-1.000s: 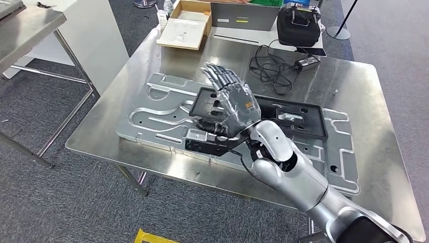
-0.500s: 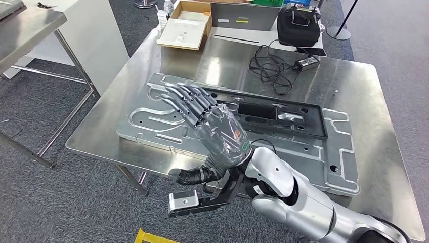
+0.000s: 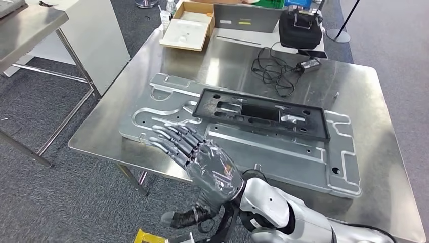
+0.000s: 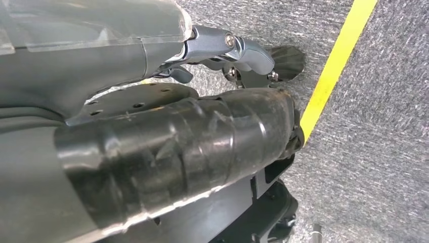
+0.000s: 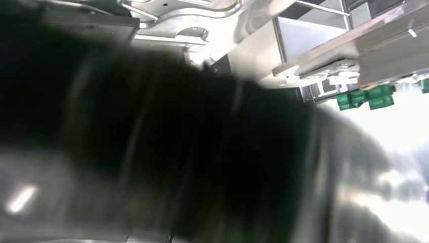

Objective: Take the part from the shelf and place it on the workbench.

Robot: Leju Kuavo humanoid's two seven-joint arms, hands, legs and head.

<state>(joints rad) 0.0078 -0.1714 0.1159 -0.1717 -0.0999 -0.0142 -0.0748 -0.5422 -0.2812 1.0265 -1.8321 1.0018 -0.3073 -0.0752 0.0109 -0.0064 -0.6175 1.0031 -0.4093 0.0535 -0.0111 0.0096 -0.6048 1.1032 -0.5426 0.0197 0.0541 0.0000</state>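
Fingers (image 3: 174, 139) of the right hand (image 3: 205, 164) are close together & slightly curled, holding nothing, hovering over the near-left edge of the workbench (image 3: 354, 86); thumb sticks out below the bench edge. Right wrist view is a dark blur, no finger detail there. Left hand (image 4: 152, 147) shows in the left wrist view w/ its taped thumb close to the lens over grey carpet (image 4: 374, 152) & a yellow floor line (image 4: 336, 63); fingers mostly hidden, so can't tell if it's spread or curled.

Containers: an open cardboard box (image 3: 188, 25) at the far-left corner of the bench w/ a white insert inside; whether anything sits in the insert, can't tell. A black zip case (image 3: 299, 29) stands at the far edge, closed.

The part (image 3: 263, 114): black flat rectangular frame w/ several cut-out slots & small holes, lying flat on top of a big silver stamped metal panel (image 3: 243, 139) in the middle of the bench, apart from the right hand.

Surface: shiny steel top, reflective. A black cable w/ power adapter (image 3: 283, 71) lies loose near the case; a grey laptop (image 3: 245, 20) sits beside the box. Room: dark grey carpet, a 2nd metal table (image 3: 28, 30) at far left, a white cabinet (image 3: 96, 40) next to it.
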